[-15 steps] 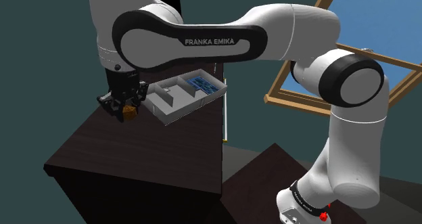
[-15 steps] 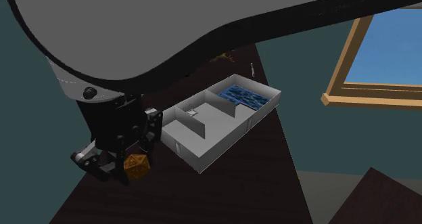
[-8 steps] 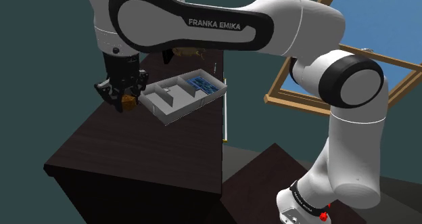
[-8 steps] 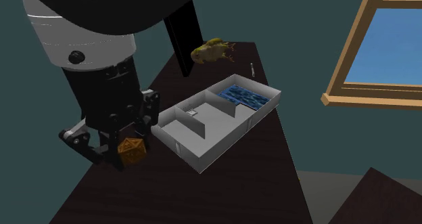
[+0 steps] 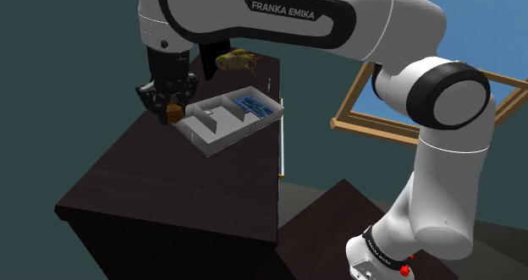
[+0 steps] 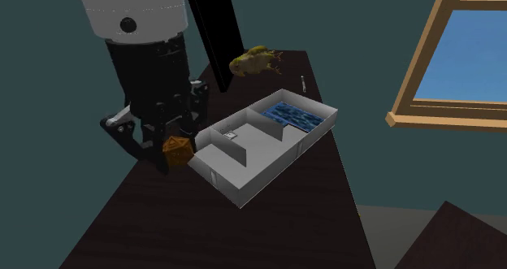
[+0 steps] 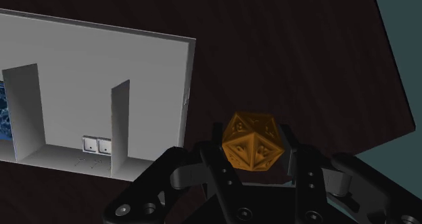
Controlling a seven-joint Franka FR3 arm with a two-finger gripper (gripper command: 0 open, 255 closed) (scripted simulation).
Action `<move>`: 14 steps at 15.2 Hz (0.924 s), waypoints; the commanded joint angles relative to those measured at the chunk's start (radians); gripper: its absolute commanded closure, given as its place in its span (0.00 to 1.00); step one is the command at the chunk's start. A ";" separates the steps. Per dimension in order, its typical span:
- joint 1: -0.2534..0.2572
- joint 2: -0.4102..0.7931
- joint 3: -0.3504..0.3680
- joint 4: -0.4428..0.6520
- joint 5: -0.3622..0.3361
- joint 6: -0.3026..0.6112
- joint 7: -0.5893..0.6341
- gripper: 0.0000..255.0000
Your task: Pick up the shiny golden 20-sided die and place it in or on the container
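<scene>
Arm: the white arm reaches down from above at the shoulder view's left, over a dark table point(image 5: 169, 185).
Gripper: the black gripper point(image 5: 172, 109) points down, its 2 fingers point(image 7: 215, 148) pinching the die from either side.
Die: the orange-gold, many-sided die point(image 7: 251, 141) sits clasped between the fingertips over the dark tabletop. It is outside the container and just beside its end wall, at the second exterior view's left point(image 6: 176, 149).
Container: a white, open-topped box point(image 5: 203, 139) lies on the table to the right of the gripper, split by upright dividers. The compartment at its far end has a blue patterned floor point(image 6: 291, 114).
Inside the container: 2 small white cubes point(image 7: 95, 145) lie against a wall in a middle compartment.
Behind the container: a yellow-green toy figure point(image 6: 253, 60) rests on the far part of the table, beside a black post point(image 6: 215, 32).
Far right: a wooden window frame point(image 6: 422, 64) shows blue sky.
</scene>
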 commanded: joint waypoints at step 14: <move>-0.288 -0.205 -0.081 -0.267 0.102 0.085 -0.337 1.00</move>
